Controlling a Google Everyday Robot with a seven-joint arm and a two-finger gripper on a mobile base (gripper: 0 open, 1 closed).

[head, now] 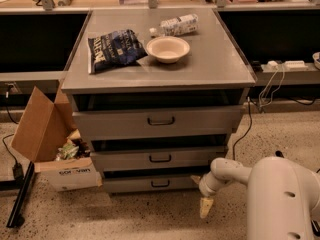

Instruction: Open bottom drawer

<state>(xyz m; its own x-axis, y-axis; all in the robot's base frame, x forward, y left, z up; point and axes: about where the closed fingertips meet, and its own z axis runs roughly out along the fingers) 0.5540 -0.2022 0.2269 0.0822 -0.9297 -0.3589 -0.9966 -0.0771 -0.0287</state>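
Observation:
The bottom drawer point(150, 184) is the slimmest grey front of three at the foot of the grey cabinet, with a small dark bar handle point(160, 183) at its centre. It looks shut or nearly so. My gripper point(205, 206) hangs from the white arm point(227, 171) at the lower right, pointing down at the floor just right of the drawer's right end and clear of the handle.
The middle drawer point(160, 158) and top drawer point(160, 121) sit above. On the cabinet top point(225, 59) lie a blue chip bag point(114, 49), a white bowl point(168, 48) and a bottle on its side point(176, 25). An open cardboard box point(47, 141) stands on the floor at left. Cables run at right.

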